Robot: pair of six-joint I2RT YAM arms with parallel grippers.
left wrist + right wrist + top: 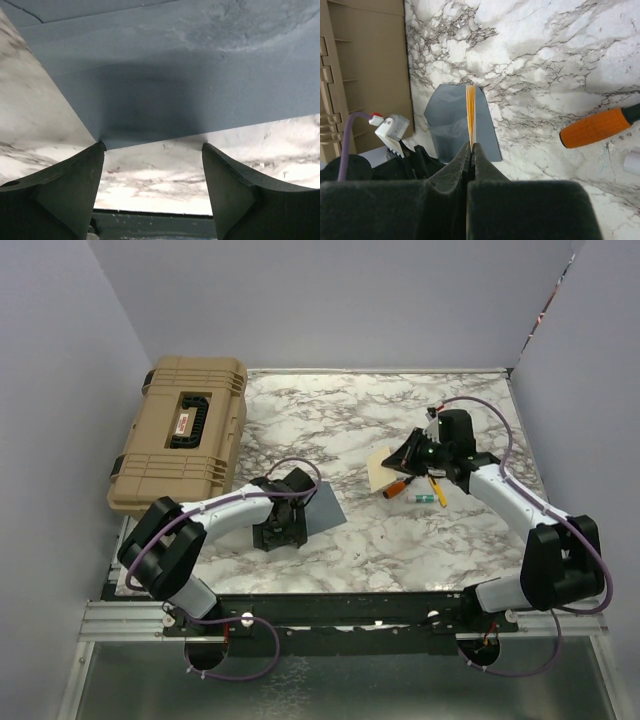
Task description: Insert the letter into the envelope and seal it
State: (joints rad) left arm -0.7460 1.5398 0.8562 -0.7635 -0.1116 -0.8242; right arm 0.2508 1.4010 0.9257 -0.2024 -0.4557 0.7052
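Observation:
The grey-blue envelope [325,503] lies flat on the marble table, left of centre. My left gripper [281,525] is open, low over the envelope's near-left part. In the left wrist view the envelope [170,75] fills the top, and the gripper [152,147] has both fingertips at its edge, with nothing between them. My right gripper [402,456] is shut on the cream-beige letter [380,468] and holds it above the table at centre right. In the right wrist view the letter [470,112] shows edge-on in the shut gripper [471,145], with the envelope [447,120] below and beyond it.
A tan hard case [183,432] stands at the back left. An orange-handled screwdriver [400,483], a yellow pen [437,490] and a small white tube [420,498] lie under the right arm. The screwdriver handle also shows in the right wrist view [597,127].

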